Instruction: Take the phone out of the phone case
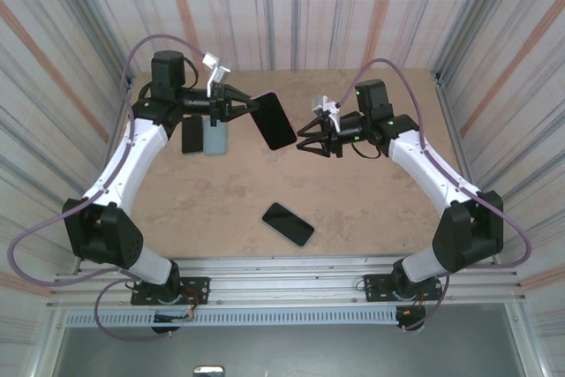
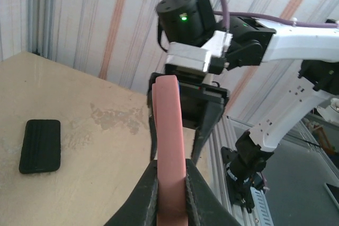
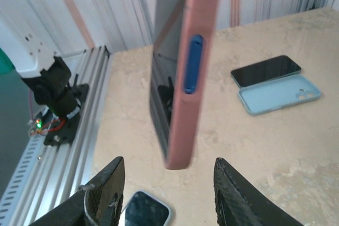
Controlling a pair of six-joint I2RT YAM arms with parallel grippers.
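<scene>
Left gripper (image 1: 240, 109): is clamping shut on the phone case (image 2: 169, 130), with 1 black finger (image 2: 145, 194) pressing on each broad side of the pink shell.
Phone case: is hanging in the air above the far middle of the table (image 1: 371, 209), between the 2 grippers, with its thin pink edge facing the left wrist camera.
Phone (image 1: 275, 121): is sitting inside the phone case, showing its dark screen to the top camera.
Side button (image 3: 193, 71): is showing as a blue oblong on the pink edge in the right wrist view.
Right gripper (image 1: 309, 139): is holding its jaws apart and pointing at the free end of the phone case. In the right wrist view its 2 fingers are standing clear on either side of the case end, gripping nothing.
Second phone (image 1: 288, 223): is lying flat, screen up, on the near middle of the table, well apart from both grippers.
Third phone (image 1: 192, 134): is lying flat under the left arm, just beside the light blue case.
Light blue case (image 1: 215, 140): is lying open side up on the table, with no phone in it.
</scene>
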